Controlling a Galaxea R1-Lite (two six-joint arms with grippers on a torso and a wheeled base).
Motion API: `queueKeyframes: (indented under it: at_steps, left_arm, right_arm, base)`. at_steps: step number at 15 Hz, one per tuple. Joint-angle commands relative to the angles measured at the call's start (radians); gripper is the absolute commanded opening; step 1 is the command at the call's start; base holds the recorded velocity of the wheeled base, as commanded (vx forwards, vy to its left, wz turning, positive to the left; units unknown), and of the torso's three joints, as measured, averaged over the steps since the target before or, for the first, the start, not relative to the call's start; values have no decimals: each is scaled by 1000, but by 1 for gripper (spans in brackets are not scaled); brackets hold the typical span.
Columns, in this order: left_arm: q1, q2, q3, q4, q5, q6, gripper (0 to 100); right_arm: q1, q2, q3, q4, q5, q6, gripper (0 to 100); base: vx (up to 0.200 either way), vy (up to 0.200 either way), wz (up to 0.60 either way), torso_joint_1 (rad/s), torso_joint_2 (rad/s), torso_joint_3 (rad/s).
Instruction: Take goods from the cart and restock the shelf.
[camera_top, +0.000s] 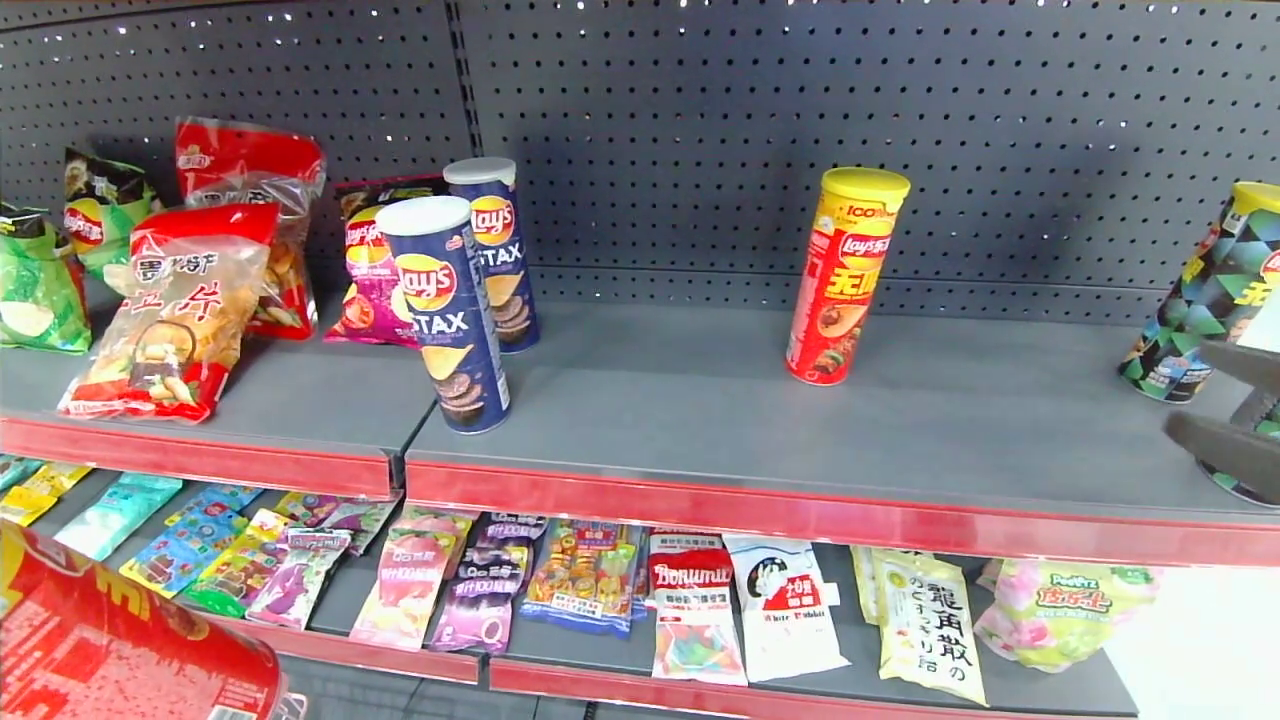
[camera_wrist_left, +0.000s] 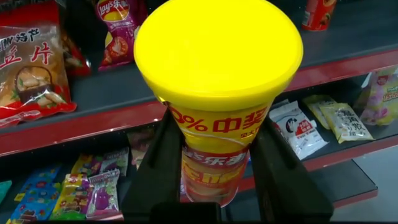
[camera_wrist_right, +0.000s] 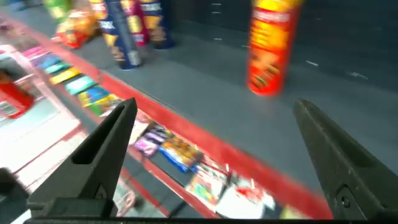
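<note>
My left gripper (camera_wrist_left: 214, 180) is shut on a red chip can with a yellow lid (camera_wrist_left: 217, 74), held in front of the shelves; the same can (camera_top: 110, 640) fills the lower left corner of the head view. On the upper shelf (camera_top: 700, 420) another red can with a yellow lid (camera_top: 845, 275) stands upright, also seen as the red can (camera_wrist_right: 270, 46) ahead of my right gripper. My right gripper (camera_top: 1190, 388) is open and holds nothing, over the shelf's right end beside a green-and-black patterned can (camera_top: 1195, 300). Its open fingers (camera_wrist_right: 93, 168) frame the shelf edge.
Two blue chip cans (camera_top: 450, 310) stand left of centre on the upper shelf, with snack bags (camera_top: 170, 310) further left. The stretch between the blue cans and the red can is bare. The lower shelf (camera_top: 600, 665) holds several candy and snack packets.
</note>
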Motion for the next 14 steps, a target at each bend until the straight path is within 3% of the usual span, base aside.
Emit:
queueKeyframes:
  at_steps: [1,4,7,14]
  left_arm:
    - [1,0,0,1,1,1,0]
    - [4,0,-3,1,3,17,0]
    - [4,6,-3,1,3,24,0]
    - [2,15,-3,1,1,26,0]
  right_arm:
    - [22,368,-72,-145,118,-9,100]
    - [5,575,-220,-182,162,-55,100]
    - [-75,731,-335,-241,264,-167,100]
    - [-125,881,-517,-241,294,-170,100]
  base:
    - [0,0,0,0,0,0]
    - [0,0,0,0,0,0]
    - [0,0,0,0,0,0]
    - [0,0,0,0,0,0]
